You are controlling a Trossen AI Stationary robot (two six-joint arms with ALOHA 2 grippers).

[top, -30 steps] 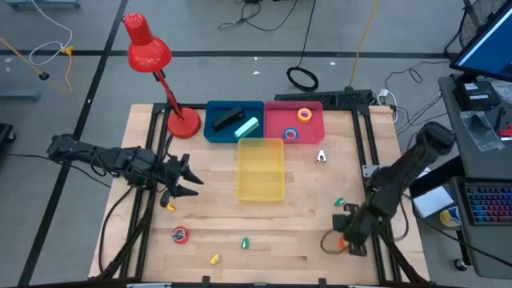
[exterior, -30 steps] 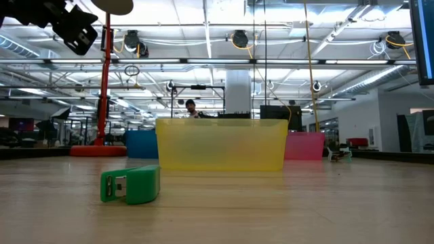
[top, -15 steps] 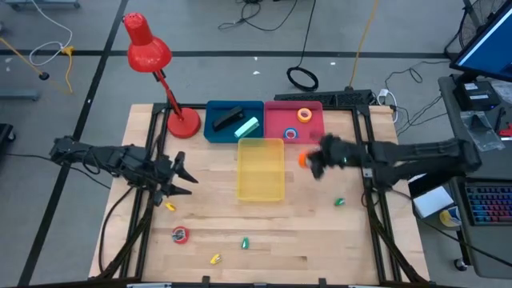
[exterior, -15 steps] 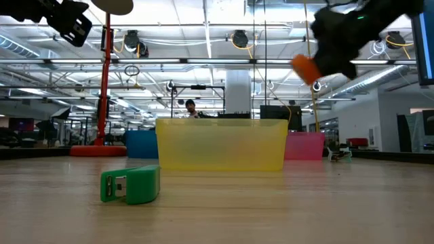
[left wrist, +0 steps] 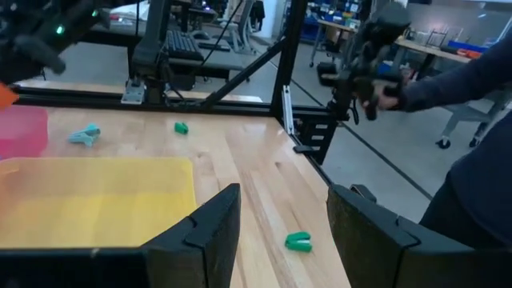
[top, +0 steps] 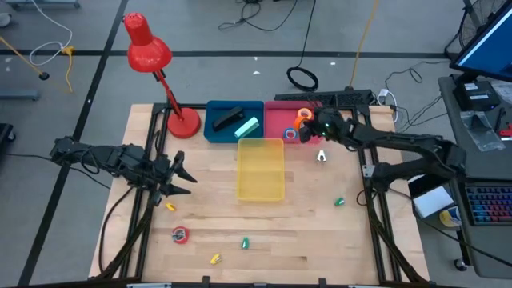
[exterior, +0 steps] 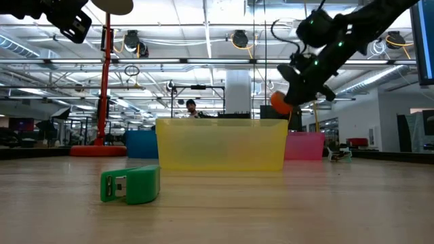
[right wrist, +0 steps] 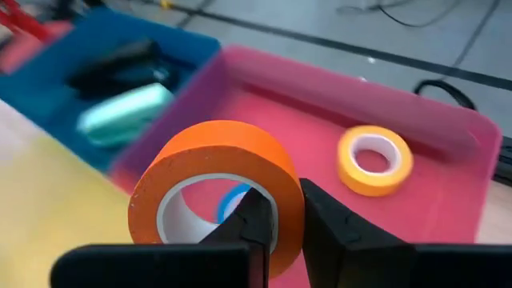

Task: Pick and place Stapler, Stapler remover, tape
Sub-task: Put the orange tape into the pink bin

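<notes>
Wooden planks make up the worktop (top: 304, 232), framed in black rails, with a red desk lamp (top: 152, 60) at its far left corner. Over the pink bin (top: 276, 120) hangs the right pincer (right wrist: 278, 216), its fingers pressed onto the wall of an orange tape roll (right wrist: 216, 172), one finger inside the ring and one outside. Directly beneath that roll, inside the pink bin, lie a blue tape ring (right wrist: 234, 202), mostly hidden, and a yellow-orange tape ring (right wrist: 374, 162) a little farther off. Beside the pink bin, the blue bin (top: 216, 132) holds a black stapler (top: 227, 118) and a pale green stapler (top: 246, 126). Next out, the yellow bin (top: 260, 192) sits just in front of both. Scattered on the planks are a red tape roll (top: 180, 234), small green pieces (top: 245, 242) and a yellow piece (top: 214, 258). Well apart, near the worktop's left edge, the left pincer (top: 182, 178) hovers with fingers spread, gripping nothing.
</notes>
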